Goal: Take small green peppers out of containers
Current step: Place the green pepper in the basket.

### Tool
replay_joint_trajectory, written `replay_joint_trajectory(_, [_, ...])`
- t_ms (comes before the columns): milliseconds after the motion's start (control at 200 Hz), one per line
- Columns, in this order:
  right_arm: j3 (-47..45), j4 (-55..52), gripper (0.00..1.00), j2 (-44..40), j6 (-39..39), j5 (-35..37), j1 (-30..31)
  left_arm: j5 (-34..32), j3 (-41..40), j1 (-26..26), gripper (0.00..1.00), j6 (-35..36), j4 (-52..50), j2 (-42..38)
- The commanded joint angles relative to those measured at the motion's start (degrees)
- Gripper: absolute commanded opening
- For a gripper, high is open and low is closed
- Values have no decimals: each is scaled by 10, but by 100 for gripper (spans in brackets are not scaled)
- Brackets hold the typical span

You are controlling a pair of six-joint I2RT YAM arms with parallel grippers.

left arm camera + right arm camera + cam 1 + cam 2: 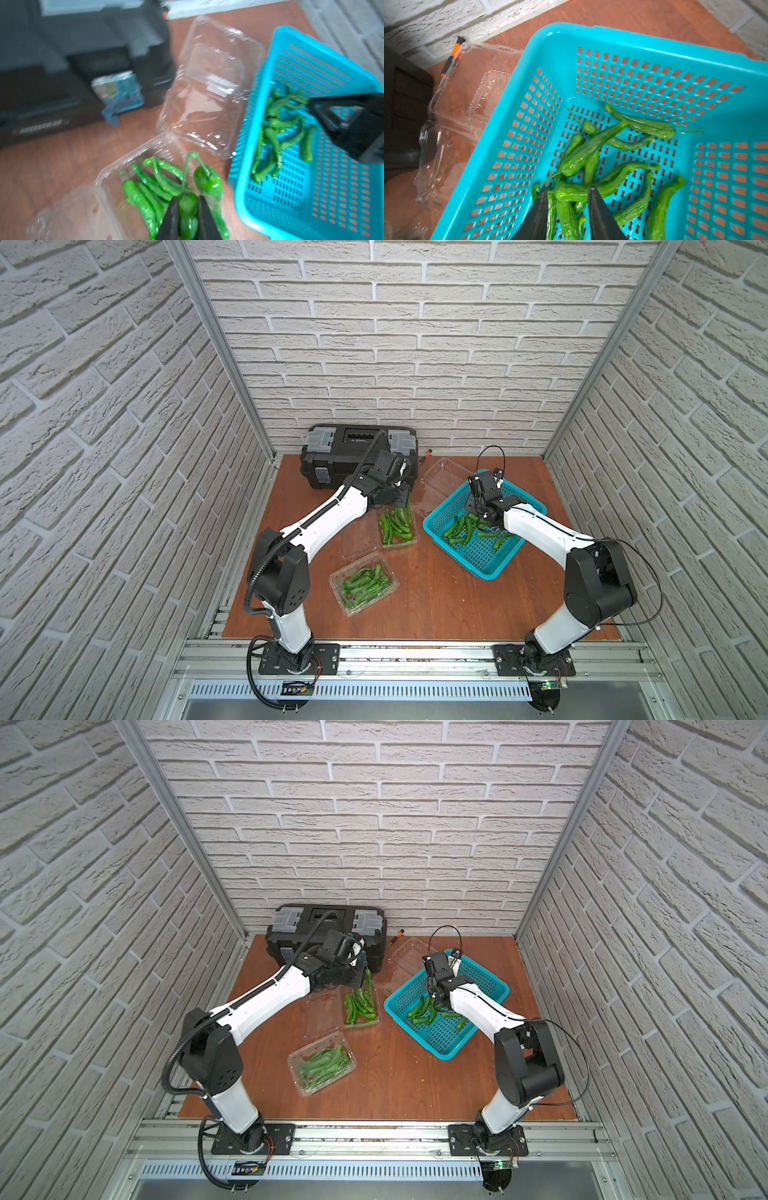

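Both top views hang high above the near edge of the tabletop, looking steeply down toward the back brick wall, far enough to hold both arms; they share nearly the whole scene; the left wrist view sits close behind the left claw; the right wrist view sits close behind the right claw; both share the basket and the empty container near the far edge.

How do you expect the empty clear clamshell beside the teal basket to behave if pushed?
Probably light: the empty clamshell is thin clear plastic, so it likely slides easily. Its walls look flimsy and may buckle when squeezed.
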Motion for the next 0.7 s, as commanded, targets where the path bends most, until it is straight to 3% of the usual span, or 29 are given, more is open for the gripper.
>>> replay_joint_trajectory(0, [-16,-11,34,-48,16,60,-20,62,33,-29,0,62,34,27])
replay_joint_trajectory(375, [-58,-36,34,-116,14,92,-52,165,214,-62,0,40,62,198])
replay_joint_trajectory(450, [-58,-31,34,-120,-2,74,-51,154,207,-59,44,31,72,195])
replay_joint_trajectory(515, [-58,-18,34,-125,-21,56,-48,126,173,-52,64,11,104,174])
replay_joint_trajectory(695, [-56,92,35,-135,-148,-65,-4,28,-29,4,75,-102,293,48])
